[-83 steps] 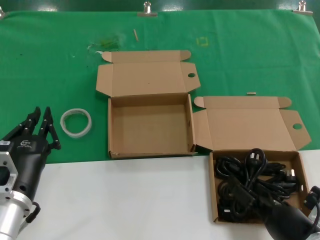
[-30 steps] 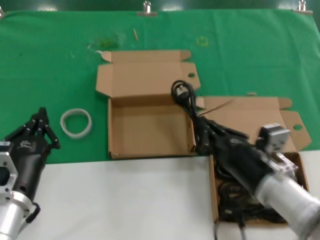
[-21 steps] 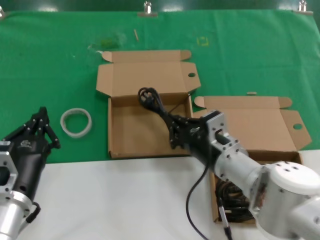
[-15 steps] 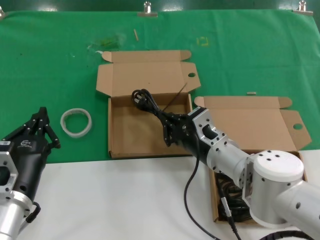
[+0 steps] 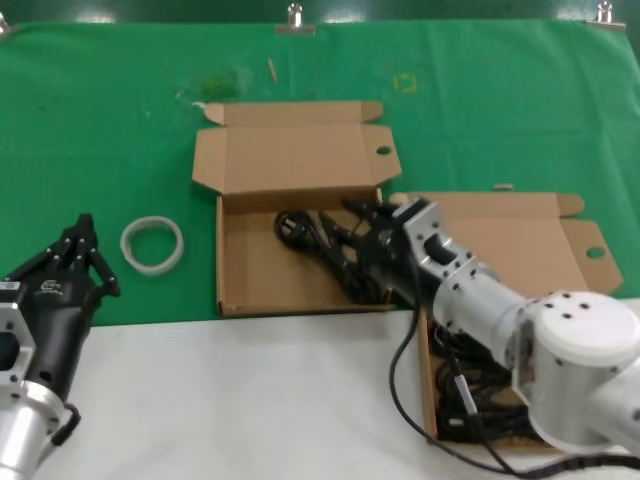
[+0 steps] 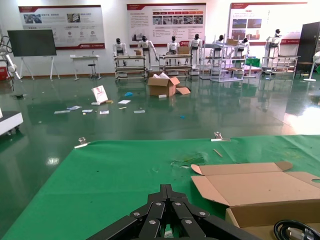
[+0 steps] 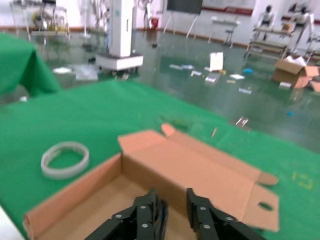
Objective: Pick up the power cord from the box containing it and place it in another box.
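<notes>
The power cord (image 5: 312, 238) lies on the floor of the middle cardboard box (image 5: 218, 262), its plug toward the far wall; its coil also shows at the edge of the left wrist view (image 6: 293, 231). My right gripper (image 5: 362, 228) reaches into this box over its right side, just above the cord, with its fingers apart (image 7: 172, 197) and nothing gripped between them. The box on the right (image 5: 500, 248), which holds other black cords (image 5: 478, 392), is largely covered by my right arm. Near the table's left front edge my left gripper (image 5: 85, 252) rests shut (image 6: 167, 189).
A white tape ring (image 5: 152, 243) lies on the green cloth between the left gripper and the middle box, also seen from the right wrist (image 7: 64, 158). Both box lids stand open toward the back. White table surface runs along the front.
My right arm lifted a cord out of the right box, swung it left over the middle box, lowered it and opened. The cord now rests inside that box. The left arm stayed still.
</notes>
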{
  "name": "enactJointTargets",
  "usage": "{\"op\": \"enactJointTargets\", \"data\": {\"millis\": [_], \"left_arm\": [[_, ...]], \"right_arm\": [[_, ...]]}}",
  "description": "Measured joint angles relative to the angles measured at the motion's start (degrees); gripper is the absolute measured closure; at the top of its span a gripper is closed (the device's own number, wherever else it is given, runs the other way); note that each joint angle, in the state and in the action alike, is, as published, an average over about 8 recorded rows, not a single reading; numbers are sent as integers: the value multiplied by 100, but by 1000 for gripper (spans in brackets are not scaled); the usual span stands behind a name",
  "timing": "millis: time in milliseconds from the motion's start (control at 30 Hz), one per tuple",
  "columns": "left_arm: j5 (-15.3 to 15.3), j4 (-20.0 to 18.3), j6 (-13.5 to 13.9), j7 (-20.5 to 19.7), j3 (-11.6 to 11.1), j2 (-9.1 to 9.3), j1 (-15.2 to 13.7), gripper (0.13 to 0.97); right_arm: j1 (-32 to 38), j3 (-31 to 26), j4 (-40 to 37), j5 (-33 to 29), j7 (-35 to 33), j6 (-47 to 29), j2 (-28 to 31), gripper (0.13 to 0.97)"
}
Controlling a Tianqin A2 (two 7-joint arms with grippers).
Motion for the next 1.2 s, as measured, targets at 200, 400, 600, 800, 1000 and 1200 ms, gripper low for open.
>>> {"op": "enactJointTargets", "data": {"millis": [200,400,600,800,1000,1200], "left_arm": [[0,0,0,0,0,0,0,957],[0,0,0,0,0,0,0,957],[0,0,0,0,0,0,0,946],[0,0,0,0,0,0,0,919],[-1,0,0,0,0,0,0,857],[-1,0,0,0,0,0,0,764]], "right_arm": [[-549,839,1328,-298,506,-39,711,780],[-1367,2024,2527,-941,1472,-272,1356,667],[-1595,2345,2645,-1150,1610,-309,1328,599],[-1793,2636,2595,-1369,1600,-348,1140,466],[-2028,2977,2551,-1622,1606,-392,935,348],[-2264,3323,2507,-1879,1612,-436,727,235]]}}
